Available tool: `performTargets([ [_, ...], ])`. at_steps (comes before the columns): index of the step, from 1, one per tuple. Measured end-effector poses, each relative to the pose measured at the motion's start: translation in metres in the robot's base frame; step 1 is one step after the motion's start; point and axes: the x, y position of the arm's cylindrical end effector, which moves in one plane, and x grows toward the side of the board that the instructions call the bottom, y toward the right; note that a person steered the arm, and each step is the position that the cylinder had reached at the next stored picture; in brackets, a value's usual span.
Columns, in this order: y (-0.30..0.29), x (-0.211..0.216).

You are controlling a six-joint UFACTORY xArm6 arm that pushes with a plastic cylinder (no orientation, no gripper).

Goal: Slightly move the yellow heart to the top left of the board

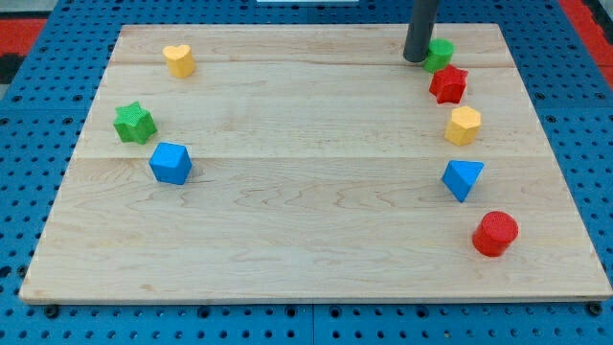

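Wooden table (306,240) holds the yellow heart (178,59) near its top-left corner; my tip (416,59) touches a green block (441,54) top right, with no fingers.

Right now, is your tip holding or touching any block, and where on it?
Nothing is held. My tip stands at the view's top right, right beside the green block, far from the yellow heart; contact cannot be told.

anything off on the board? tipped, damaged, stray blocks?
Nothing stands out. All eight blocks sit flat on the board, none tipped or broken. My tip is at the view's top right, right beside the green block, which it partly hides, far from the yellow heart at the top left.
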Motion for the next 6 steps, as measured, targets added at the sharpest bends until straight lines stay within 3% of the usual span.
performTargets([
  [1, 0.006, -0.001],
  [2, -0.085, -0.001],
  [3, -0.174, 0.033],
  [4, -0.201, 0.081],
  [5, -0.294, 0.046],
  [6, -0.341, 0.032],
])
